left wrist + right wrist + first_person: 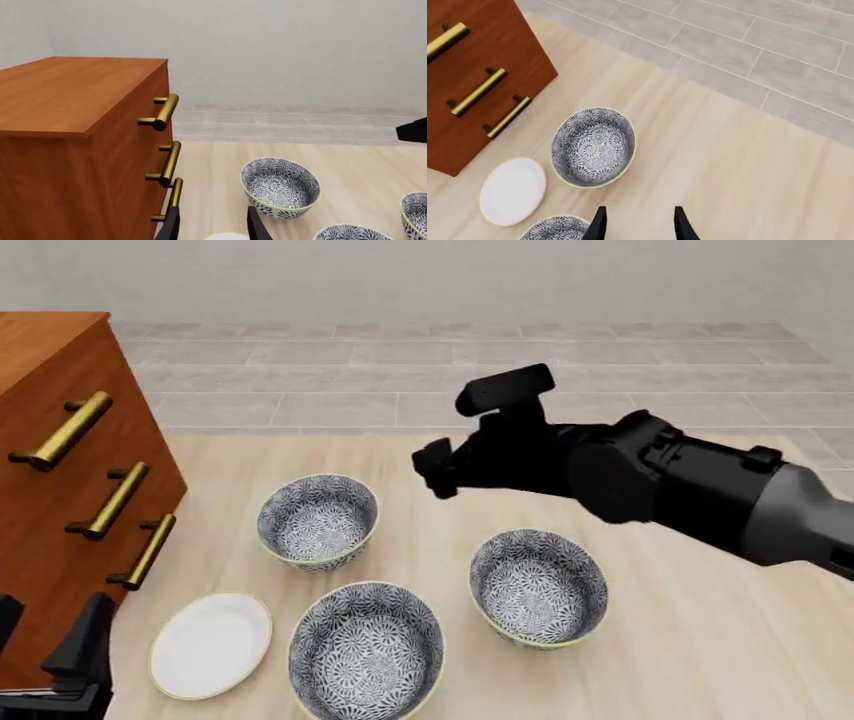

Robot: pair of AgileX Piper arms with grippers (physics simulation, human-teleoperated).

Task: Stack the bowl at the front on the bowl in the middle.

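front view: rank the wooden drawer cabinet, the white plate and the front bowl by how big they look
1. wooden drawer cabinet, largest though cut off by the frame edge.
2. front bowl.
3. white plate, only a little smaller; the bowl's nearness to the camera may help it.

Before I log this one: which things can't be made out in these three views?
- Right claw: it shows in the front view; wrist view cuts the fingers at the edge.
- Front bowl: bottom edge crops it in all views.
- Left claw: only fingertips show; front view has just a dark corner piece.
- Plate: a sliver in the left wrist view.
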